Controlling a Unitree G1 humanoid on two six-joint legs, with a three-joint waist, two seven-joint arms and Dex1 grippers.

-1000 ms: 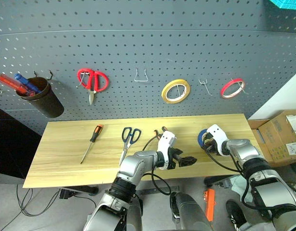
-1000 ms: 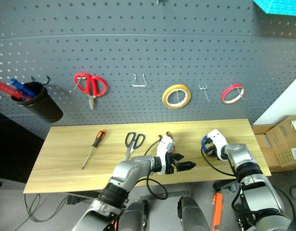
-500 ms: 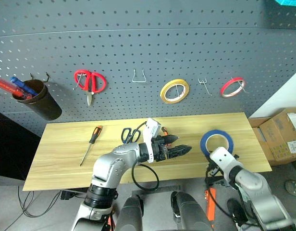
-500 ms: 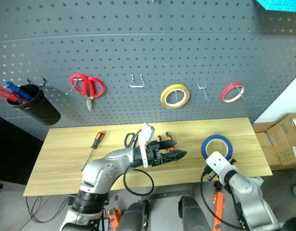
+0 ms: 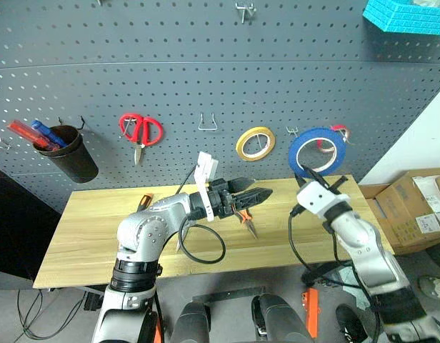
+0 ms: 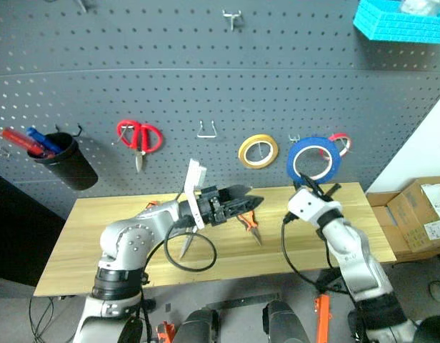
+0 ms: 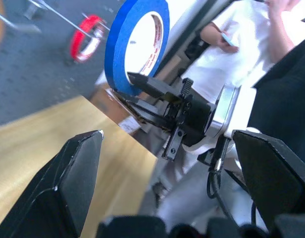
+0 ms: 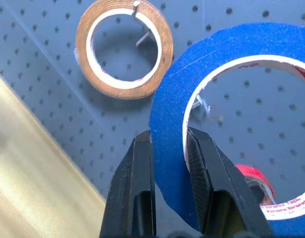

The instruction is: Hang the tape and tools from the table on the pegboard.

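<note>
Gripping blue tape (image 5: 317, 151), right tool (image 8: 170, 148) faces pegboard (image 5: 170, 78).

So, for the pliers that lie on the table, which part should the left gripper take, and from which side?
Probably the orange-and-black handles of the pliers, from above. They lie flat on the table, nose toward its front edge and handles toward the pegboard, so fingers closing across both handles should fit best. The open left gripper hovers high above them.
</note>
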